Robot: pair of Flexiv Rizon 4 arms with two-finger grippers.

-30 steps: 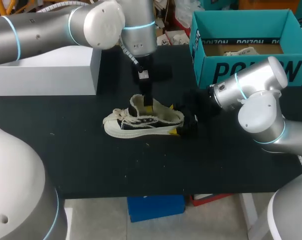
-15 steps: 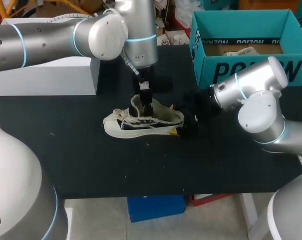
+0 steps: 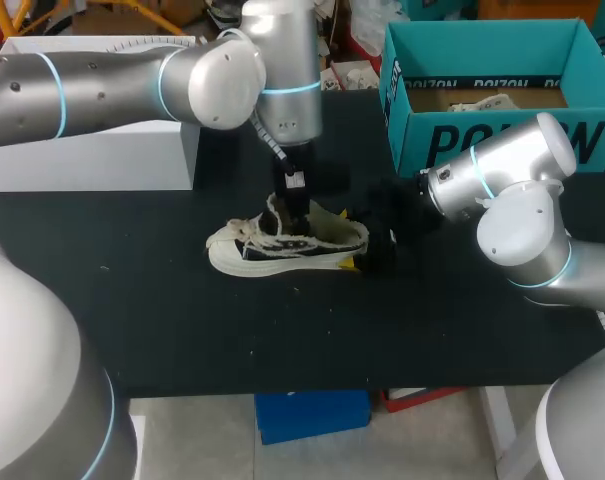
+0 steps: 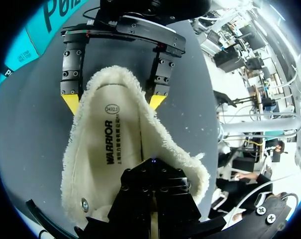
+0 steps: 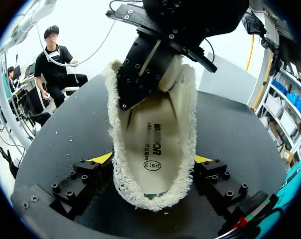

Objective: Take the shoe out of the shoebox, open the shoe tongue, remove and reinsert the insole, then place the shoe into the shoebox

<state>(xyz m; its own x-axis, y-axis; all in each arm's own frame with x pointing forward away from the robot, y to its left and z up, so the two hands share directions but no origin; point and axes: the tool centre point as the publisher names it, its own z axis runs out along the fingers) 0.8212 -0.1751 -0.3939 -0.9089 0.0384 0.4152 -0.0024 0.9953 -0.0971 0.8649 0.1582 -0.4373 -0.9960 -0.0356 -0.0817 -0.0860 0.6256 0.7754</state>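
Across the lower part of the head view spreads the black table (image 3: 182, 330). At its upper left stands a white box (image 3: 92, 150), its sides closed toward the camera, so its contents cannot be seen. At the upper right sits the teal shoebox (image 3: 502, 140), open at the top, with a piece of pale paper (image 3: 482, 101) lying on its brown floor.

Outside the shoebox and well apart from it, the shoe (image 3: 282, 248) stands on its sole at the middle of the table. Its toe points toward the left of the frame and its heel toward the right.

From the upper left the left arm (image 3: 132, 70) comes in and drops straight down over the shoe. The left gripper (image 4: 152, 191) is sunk into the shoe's opening, above the insole (image 5: 152, 144). Whether it pinches anything there cannot be told.

From the right side the right arm (image 3: 512, 200) comes in, and the right gripper (image 4: 113, 102) sits low on the table at the heel. Its fingers stand wide apart, one on each side of the heel. The yellow tips (image 4: 70, 103) press the fleece lining (image 5: 115, 149) from both sides, so it clamps the shoe.

The insole lies flat inside the shoe, ringed by the fleece lining, printed face up.
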